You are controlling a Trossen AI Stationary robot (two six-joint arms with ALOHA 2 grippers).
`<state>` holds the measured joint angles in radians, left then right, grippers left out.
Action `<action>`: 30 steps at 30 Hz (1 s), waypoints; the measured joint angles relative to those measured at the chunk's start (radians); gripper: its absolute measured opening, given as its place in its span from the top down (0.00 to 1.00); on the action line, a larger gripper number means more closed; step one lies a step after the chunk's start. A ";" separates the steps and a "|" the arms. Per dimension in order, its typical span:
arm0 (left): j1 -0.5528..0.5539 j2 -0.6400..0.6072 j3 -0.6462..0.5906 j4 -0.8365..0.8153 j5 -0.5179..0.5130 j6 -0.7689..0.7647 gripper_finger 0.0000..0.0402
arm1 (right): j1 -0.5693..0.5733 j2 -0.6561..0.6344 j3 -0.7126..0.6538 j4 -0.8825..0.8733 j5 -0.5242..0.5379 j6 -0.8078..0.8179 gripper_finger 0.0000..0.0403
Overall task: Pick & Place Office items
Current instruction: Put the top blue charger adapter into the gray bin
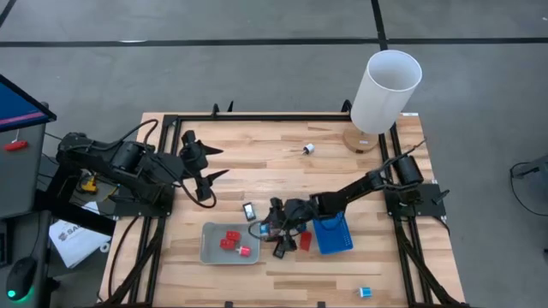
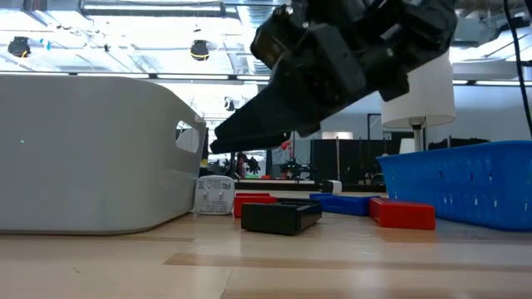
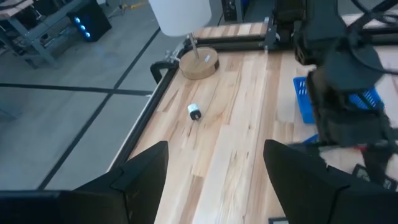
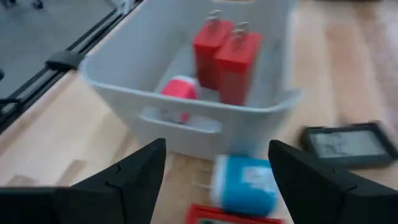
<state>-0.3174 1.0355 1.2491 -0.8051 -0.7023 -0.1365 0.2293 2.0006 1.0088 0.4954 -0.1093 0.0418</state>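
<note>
My right gripper [image 1: 276, 233] [image 4: 216, 144] is open and hovers low over the table, just right of the grey tray [image 1: 214, 248]. Two red blocks [image 4: 225, 53] and a red-and-white piece [image 4: 179, 90] lie in the tray. Below the open fingers, a blue-and-white piece [image 4: 244, 184] lies flat against the tray's outer wall. A flat black rectangle with a pale face [image 4: 348, 144] lies beside it, and a red block [image 1: 305, 241] next to the blue tray [image 1: 332, 233]. My left gripper [image 1: 224, 162] is open and waits near the table's left side.
The tall white cylinder [image 1: 385, 90] stands on a round wooden base at the far right corner. A tiny white bit [image 1: 306, 150] lies on bare wood mid-table, far side. A cyan bit [image 1: 365, 293] lies near the near edge. A black frame rims the table.
</note>
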 joint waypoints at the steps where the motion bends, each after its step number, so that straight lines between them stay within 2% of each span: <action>1: -0.001 -0.004 0.001 0.003 -0.001 0.000 0.35 | 0.006 0.003 0.012 -0.009 0.003 -0.001 0.31; 5: -0.001 -0.017 0.001 0.002 0.000 0.000 0.35 | 0.019 0.000 0.023 -0.058 0.078 -0.004 0.31; 9: -0.001 -0.021 0.001 0.001 0.000 0.000 0.35 | 0.006 0.002 0.022 -0.062 0.093 0.008 0.31; 30: -0.001 -0.020 0.001 0.012 0.000 -0.003 0.35 | -0.001 0.049 0.023 -0.067 0.084 0.038 0.31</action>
<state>-0.3183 1.0154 1.2499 -0.7936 -0.7025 -0.1390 0.2287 2.0499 1.0313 0.4283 -0.0257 0.0794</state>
